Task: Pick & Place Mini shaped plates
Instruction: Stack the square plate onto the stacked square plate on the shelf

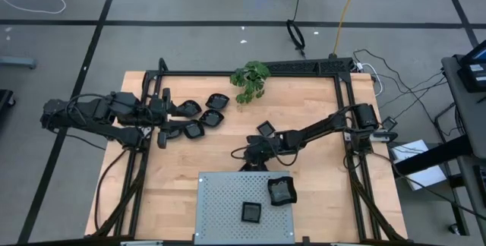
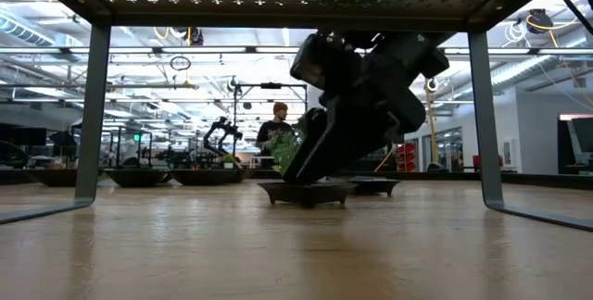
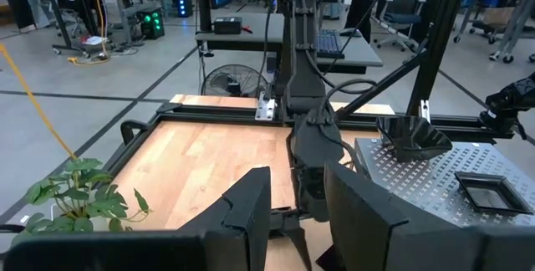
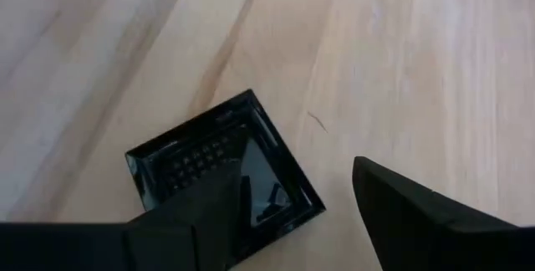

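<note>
A square glossy black mini plate (image 4: 213, 166) lies flat on the wooden table (image 1: 319, 178) near its middle, also seen in the low view (image 2: 306, 192). My right gripper (image 4: 292, 175) is open and slants down over this plate. One finger (image 4: 201, 212) stands over the plate's inside and the other (image 4: 418, 212) outside its rim. A second plate (image 1: 266, 128) lies just beyond. Several more plates (image 1: 205, 115) lie at the far left, in front of my left gripper (image 1: 163, 117), which hangs open and empty (image 3: 297, 212). My right gripper has one finger (image 2: 301, 166) reaching down to the square plate's near corner (image 4: 251, 221), slanting from the table's right. The finger itself hides the spot, so I cannot tell whether it touches. The plate rests flat on the table.
A grey perforated panel (image 1: 220, 208) on legs stands at the table's near edge with two plates on it (image 1: 281, 190) (image 1: 251, 212). A green plant (image 1: 250, 79) sits at the far edge. A black frame (image 1: 345, 109) runs round the table.
</note>
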